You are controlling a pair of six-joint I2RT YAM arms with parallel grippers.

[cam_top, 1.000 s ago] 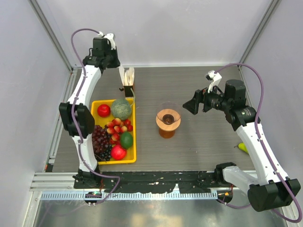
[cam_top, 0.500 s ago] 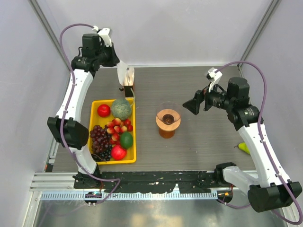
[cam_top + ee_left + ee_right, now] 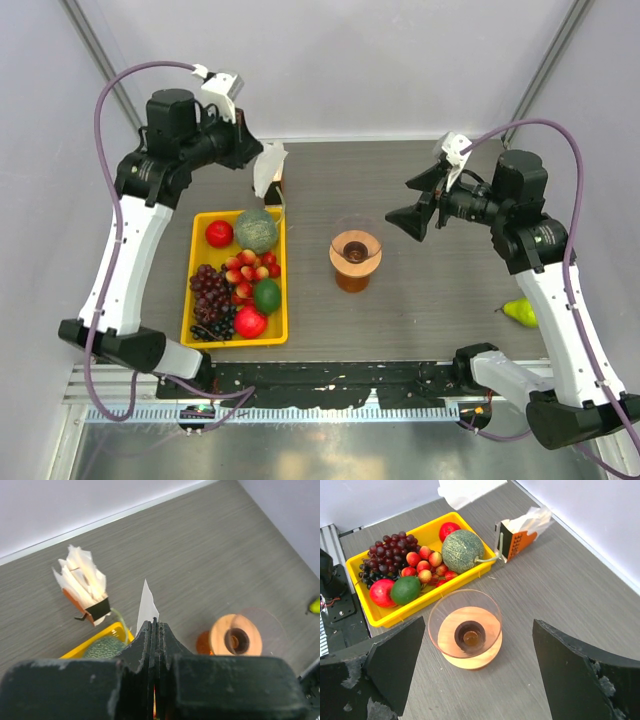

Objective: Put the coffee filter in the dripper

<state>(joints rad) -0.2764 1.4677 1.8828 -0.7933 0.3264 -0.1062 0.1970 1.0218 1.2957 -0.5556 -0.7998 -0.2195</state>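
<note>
My left gripper (image 3: 256, 166) is shut on a single white coffee filter (image 3: 269, 166), held in the air above the upright bundle of papers (image 3: 273, 186). In the left wrist view the filter (image 3: 147, 606) sticks out past the closed gripper (image 3: 154, 625) as a thin white point. The dripper (image 3: 355, 251), a clear cone on a tan ring, sits on an amber jug mid-table, to the right of and nearer than the filter. My right gripper (image 3: 417, 203) hangs open just right of the dripper (image 3: 467, 630), whose bowl holds nothing. The filter's edge (image 3: 465, 490) shows at the top of the right wrist view.
A yellow tray (image 3: 281, 285) with a melon (image 3: 257, 230), grapes, strawberries, a lime and red fruit lies left of the dripper. The paper bundle (image 3: 83, 578) in its small dark box stands behind the tray. A green pear (image 3: 519, 312) lies at the right edge.
My left arm has risen and swung right, lifting one filter off the bundle. My right gripper has risen a little and stays wide.
</note>
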